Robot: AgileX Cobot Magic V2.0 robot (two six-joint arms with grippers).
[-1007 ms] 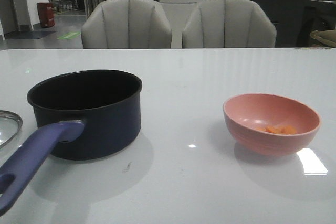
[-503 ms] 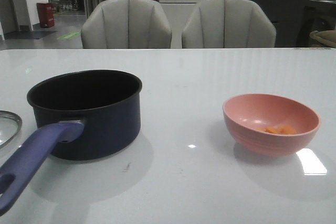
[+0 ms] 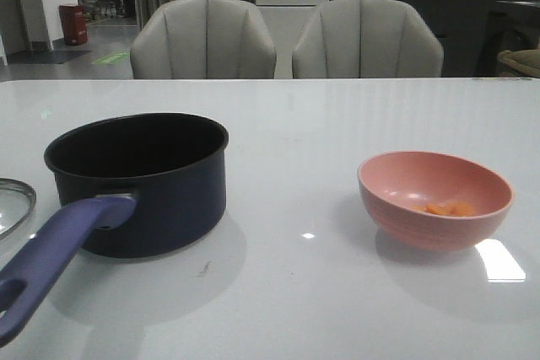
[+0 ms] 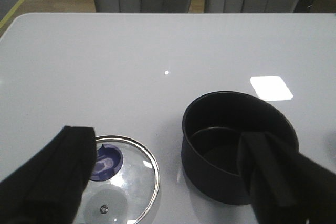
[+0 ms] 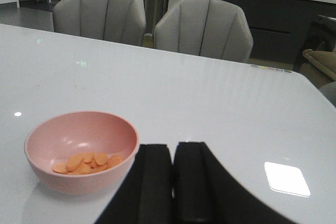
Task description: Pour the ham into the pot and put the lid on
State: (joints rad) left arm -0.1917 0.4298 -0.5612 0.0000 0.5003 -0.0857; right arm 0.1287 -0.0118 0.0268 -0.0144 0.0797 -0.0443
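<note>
Pink melamine holds the story here: a round pink bowl (image 3: 435, 198) sits on the glossy white surface (image 3: 321, 124), a small heap of orange-pink ham slices (image 5: 86, 163) lying in its bottom. From the front camera the bowl lies at about four o'clock from the dark navy-blue saucepan (image 3: 143, 179), well apart from it; the pan stands upright and empty, its long purple-blue handle (image 3: 51, 255) running toward seven o'clock. The round glass lid (image 4: 118, 179), metal-rimmed with a dark blue knob (image 4: 106, 162), lies flat just beside the pan at nine o'clock.

The right pincer (image 5: 172, 182) has its black fingers pressed together and hangs close to the bowl, which lies toward ten o'clock in that wrist's view; this is plainly the nearer arm for the pour. The left pincer (image 4: 168, 182) is spread wide above the lid and pan, holding nothing. Nothing has been grasped; the bowl's near rim looks like the first target.
</note>
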